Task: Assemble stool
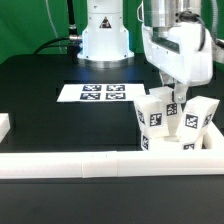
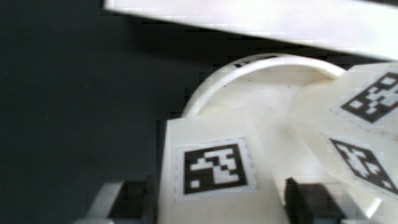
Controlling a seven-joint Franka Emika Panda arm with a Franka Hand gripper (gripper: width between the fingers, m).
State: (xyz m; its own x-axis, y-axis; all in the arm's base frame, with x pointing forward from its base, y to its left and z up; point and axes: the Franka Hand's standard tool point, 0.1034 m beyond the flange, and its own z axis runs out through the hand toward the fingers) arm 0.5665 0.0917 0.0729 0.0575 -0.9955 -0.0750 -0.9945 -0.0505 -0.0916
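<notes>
- Exterior view: stool parts crowd the near corner of the black bench (image 1: 40, 75) at the view's right, where the round seat (image 1: 172, 152) lies flat against the long white rail (image 1: 70, 164), seemingly so the rail braces it while legs go in.
- Three blocky tagged legs stand on or over the seat: one at the view's left (image 1: 154, 113), one at the right (image 1: 199, 116), and a third behind them (image 1: 174, 111), directly under the arm's hand (image 1: 171, 92).
- The marker board (image 1: 98, 94) lies flat farther back, well apart from the parts, with the arm's base behind it.
- Whether the hand clamps that third leg cannot be read here; its fingertips are hidden behind the legs.
- Wrist view: a tagged leg (image 2: 217, 168) fills the space between the two fingers (image 2: 118, 203), upright over the seat's pale curved rim (image 2: 267, 75).
- The fingers flank the leg's sides closely, apparently grasping it, though true contact is cut off at the picture's edge, so I cannot tell for certain.
- A second tagged leg (image 2: 370, 130) stands just beside it, suggesting work is well along.
</notes>
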